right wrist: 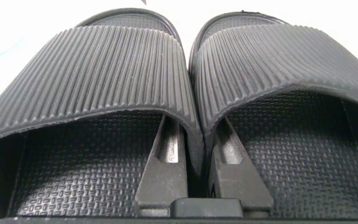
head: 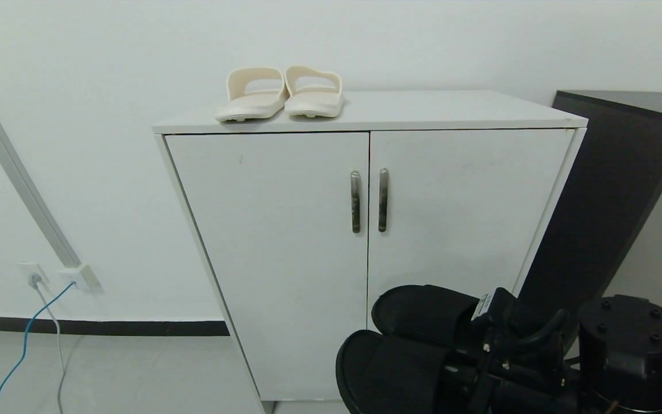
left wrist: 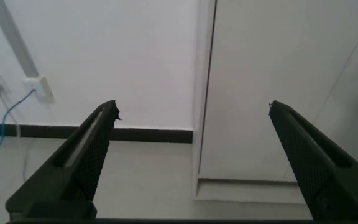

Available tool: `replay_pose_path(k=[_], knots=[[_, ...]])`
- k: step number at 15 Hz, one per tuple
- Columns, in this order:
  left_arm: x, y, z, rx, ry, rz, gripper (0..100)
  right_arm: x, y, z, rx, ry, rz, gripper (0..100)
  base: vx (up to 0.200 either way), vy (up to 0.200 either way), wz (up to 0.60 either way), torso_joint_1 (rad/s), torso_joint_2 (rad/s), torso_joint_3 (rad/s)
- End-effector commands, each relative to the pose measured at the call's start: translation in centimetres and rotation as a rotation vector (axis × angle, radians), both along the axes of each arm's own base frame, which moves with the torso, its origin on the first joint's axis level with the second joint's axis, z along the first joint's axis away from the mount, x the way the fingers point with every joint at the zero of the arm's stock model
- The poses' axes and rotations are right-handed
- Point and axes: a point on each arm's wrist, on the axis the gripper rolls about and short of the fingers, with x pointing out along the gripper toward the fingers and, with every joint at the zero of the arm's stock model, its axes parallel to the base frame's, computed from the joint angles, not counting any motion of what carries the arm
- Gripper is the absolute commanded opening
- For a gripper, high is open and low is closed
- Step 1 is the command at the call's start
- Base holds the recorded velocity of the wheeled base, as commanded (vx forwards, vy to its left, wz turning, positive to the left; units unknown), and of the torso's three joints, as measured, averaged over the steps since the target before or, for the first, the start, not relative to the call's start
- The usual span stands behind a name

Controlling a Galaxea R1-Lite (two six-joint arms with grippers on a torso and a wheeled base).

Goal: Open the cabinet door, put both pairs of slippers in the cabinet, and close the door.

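The left gripper [left wrist: 192,107] has its jaws spread wide and nothing is between them. Its two dark fingers [left wrist: 82,165] point at the white wall [left wrist: 104,56] and at the lower left corner of the cabinet [left wrist: 272,81].

The right gripper [right wrist: 201,155] is pinching the black slippers [right wrist: 98,68]. One finger is under each strap, and the two inner sides of the pair are pressed together between them. In the head view this pair [head: 417,333] hangs in the gripper [head: 497,328] at 5 o'clock, in front of the lower part of the right door [head: 469,213], with the toes toward 10 o'clock.

At 8 o'clock in the head view a socket [head: 32,273] is on the wall. A blue cable [head: 20,356] and a grey cable [head: 58,339] go down from it to the floor [head: 124,374]. A grey conduit [head: 15,167] runs slanted up the wall toward 10 o'clock, and a black skirting [head: 95,328] follows the foot of the wall.

The white cabinet [head: 268,241] stands in the middle with both doors shut, and its two metal handles [head: 355,201] are side by side at the centre. The cream slippers [head: 282,95] lie as a pair on its top, at 11 o'clock from the handles, touching each other. At 3 o'clock, beside the cabinet, stands a dark cabinet [head: 612,190].
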Motion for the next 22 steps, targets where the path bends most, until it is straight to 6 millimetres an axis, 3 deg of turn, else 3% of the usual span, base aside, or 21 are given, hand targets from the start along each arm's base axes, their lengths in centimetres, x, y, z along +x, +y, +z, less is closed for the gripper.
replay_pose_path(k=[1, 3, 4, 8, 13, 17, 19, 22], knots=[[0.5, -0.1, 2.8, -0.007, 0.014, -0.032, 100, -0.1, -0.1, 0.1, 0.002, -0.002, 0.001, 0, 0.0, 0.0, 0.0, 0.0, 0.0, 0.0], [1.4, -0.2, 8.1, -0.044, -0.013, -0.116, 100, -0.2, -0.1, -0.1, -0.002, 0.003, 0.003, 0, 0.0, 0.0, 0.0, 0.0, 0.0, 0.0], [2.2, -0.4, 9.0, -0.046, 0.016, -0.2, 100, -0.2, -0.2, -0.1, -0.003, 0.004, 0.004, 0, 0.0, 0.0, 0.0, 0.0, 0.0, 0.0], [3.5, -1.0, 10.9, -0.065, 0.048, -0.487, 100, -0.2, -0.2, -0.2, -0.008, 0.008, 0.004, 0, 0.0, 0.0, 0.0, 0.0, 0.0, 0.0], [5.5, -1.3, 13.1, -0.071, 0.066, -0.594, 100, -0.5, -0.3, -0.3, -0.008, 0.011, 0.016, 0, 0.0, 0.0, 0.0, -0.009, 0.07, 0.072], [9.8, -3.2, 15.1, -0.078, 0.1, -0.852, 100, -0.4, -0.2, -0.6, -0.016, 0.023, 0.018, 0, 0.0, 0.0, 0.0, 0.0, 0.0, 0.0], [13.2, -5.9, 16.3, -0.073, 0.117, -0.991, 100, -0.3, -0.1, -0.8, -0.021, 0.029, 0.016, 0, 0.0, 0.0, 0.0, 0.0, 0.0, 0.0], [16.8, -9.0, 17.7, -0.07, 0.113, -1.083, 100, -0.2, -0.1, -0.9, -0.023, 0.031, 0.011, 0, 0.0, 0.0, 0.0, 0.0, 0.0, 0.0]])
